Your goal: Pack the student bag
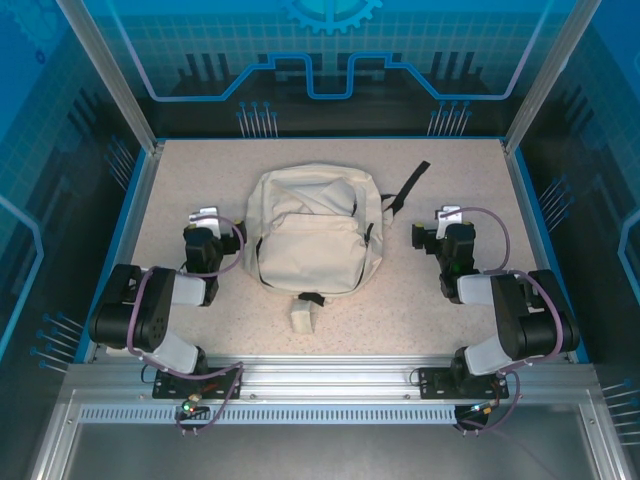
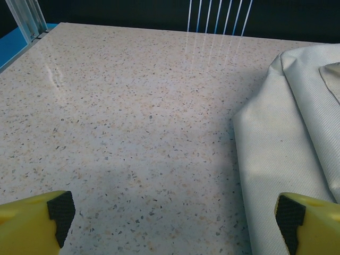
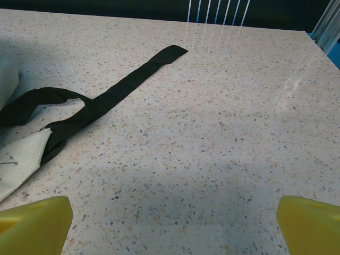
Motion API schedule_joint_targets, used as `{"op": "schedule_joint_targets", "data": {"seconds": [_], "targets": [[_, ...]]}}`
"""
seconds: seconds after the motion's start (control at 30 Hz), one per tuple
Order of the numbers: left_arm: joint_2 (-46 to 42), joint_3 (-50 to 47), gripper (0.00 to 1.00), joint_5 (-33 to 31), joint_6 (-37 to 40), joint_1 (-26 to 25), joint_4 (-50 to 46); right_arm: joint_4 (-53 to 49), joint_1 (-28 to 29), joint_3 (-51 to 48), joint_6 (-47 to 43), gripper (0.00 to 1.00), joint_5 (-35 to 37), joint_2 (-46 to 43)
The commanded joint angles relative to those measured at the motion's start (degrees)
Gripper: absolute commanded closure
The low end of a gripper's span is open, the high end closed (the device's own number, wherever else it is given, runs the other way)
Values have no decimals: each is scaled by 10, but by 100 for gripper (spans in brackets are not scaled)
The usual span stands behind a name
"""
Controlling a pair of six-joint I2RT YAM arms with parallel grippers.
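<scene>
Speckled stone-look table (image 1: 440, 300), pale beige with dark flecks, catching glare toward the far corners. A thin blue rim (image 1: 330, 139) runs along its back edge. Aluminium posts (image 1: 105, 70) rise at the far corners, slanting outward in this view. Behind, a blue back panel (image 1: 200, 50) carries a gear emblem (image 1: 330, 12). Up front, a silver rail (image 1: 330, 380) spans the near edge.
</scene>
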Motion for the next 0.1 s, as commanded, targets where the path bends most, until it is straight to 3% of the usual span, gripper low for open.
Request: {"op": "schedule_joint_targets", "data": {"seconds": [0.0,0.07], "targets": [[4,12,1,5,4,-3,3,10,7,12,-4,0,4,6],[4,9,1,5,5,-3,6,11,7,9,-4,0,4,5]]}}
